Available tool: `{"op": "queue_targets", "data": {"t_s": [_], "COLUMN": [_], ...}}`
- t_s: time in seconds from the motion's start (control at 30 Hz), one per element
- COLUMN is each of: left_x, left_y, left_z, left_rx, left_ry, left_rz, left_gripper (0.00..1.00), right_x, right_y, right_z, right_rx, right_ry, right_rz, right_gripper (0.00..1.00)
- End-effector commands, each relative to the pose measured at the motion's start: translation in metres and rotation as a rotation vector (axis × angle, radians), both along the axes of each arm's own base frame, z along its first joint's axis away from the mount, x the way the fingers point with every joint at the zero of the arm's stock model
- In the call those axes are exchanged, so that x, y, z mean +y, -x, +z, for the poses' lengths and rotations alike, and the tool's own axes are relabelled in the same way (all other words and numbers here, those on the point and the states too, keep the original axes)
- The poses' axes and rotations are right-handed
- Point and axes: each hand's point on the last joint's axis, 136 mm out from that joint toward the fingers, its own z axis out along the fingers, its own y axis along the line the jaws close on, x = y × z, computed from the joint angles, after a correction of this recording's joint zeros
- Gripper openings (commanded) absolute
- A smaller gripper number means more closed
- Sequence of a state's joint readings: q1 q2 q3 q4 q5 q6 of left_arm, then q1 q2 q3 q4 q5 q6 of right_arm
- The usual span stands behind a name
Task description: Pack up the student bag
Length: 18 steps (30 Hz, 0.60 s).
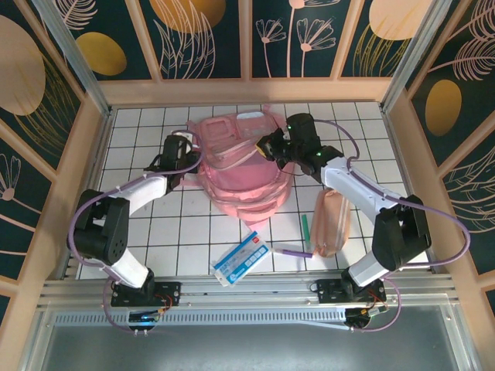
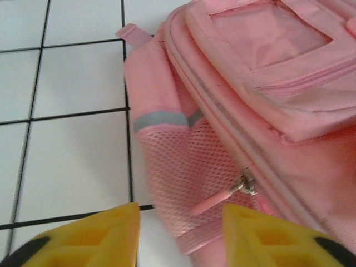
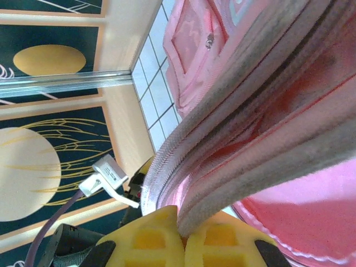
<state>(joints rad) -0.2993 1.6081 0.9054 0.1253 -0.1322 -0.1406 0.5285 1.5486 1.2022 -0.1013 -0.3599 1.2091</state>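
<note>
pink student bag (image 1: 240,174) edge pinched by right pincer (image 3: 182,219).

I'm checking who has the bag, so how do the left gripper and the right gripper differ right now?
The left gripper is open; the right gripper is shut. The left gripper holds nothing, a zipper pull just ahead of it; the right gripper pinches the zipper edge of the student bag. Both have yellow fingers and sit at the bag.
</note>
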Motion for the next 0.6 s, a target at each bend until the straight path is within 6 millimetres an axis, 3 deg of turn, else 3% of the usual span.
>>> {"op": "queue_targets", "data": {"t_s": [0.0, 0.1, 0.2, 0.27, 0.3, 0.37, 0.47, 0.57], "left_x": [0.002, 0.000, -0.034, -0.054, -0.063, -0.075, -0.085, -0.097], "left_y": [0.015, 0.033, 0.067, 0.091, 0.103, 0.120, 0.117, 0.096], "left_z": [0.027, 0.039, 0.050, 0.066, 0.079, 0.100, 0.123, 0.118], "left_rx": [-0.056, -0.056, -0.060, -0.132, -0.200, -0.324, -0.458, -0.415], "left_ry": [-0.026, -0.043, 0.010, 0.052, 0.065, 0.059, -0.050, -0.178], "left_rz": [-0.067, -0.130, -0.402, -0.559, -0.633, -0.725, -0.714, -0.718], "left_gripper": [0.64, 0.70, 0.75, 0.86, 0.99, 0.99, 0.99, 0.99], "right_x": [0.013, 0.018, 0.020, 0.022, 0.022, 0.024, 0.026, 0.027], "right_y": [-0.017, -0.023, -0.028, -0.030, -0.031, -0.030, -0.029, -0.029], "right_z": [0.034, 0.033, 0.032, 0.032, 0.032, 0.033, 0.037, 0.036], "right_rx": [-0.125, -0.123, -0.127, -0.129, -0.124, -0.112, -0.122, -0.118], "right_ry": [-0.061, -0.063, -0.064, -0.064, -0.065, -0.075, -0.089, -0.092], "right_rz": [0.043, 0.069, 0.082, 0.086, 0.090, 0.097, 0.104, 0.107], "right_gripper": [0.00, 0.00, 0.00, 0.00, 0.00, 0.00, 0.00, 0.00]}}
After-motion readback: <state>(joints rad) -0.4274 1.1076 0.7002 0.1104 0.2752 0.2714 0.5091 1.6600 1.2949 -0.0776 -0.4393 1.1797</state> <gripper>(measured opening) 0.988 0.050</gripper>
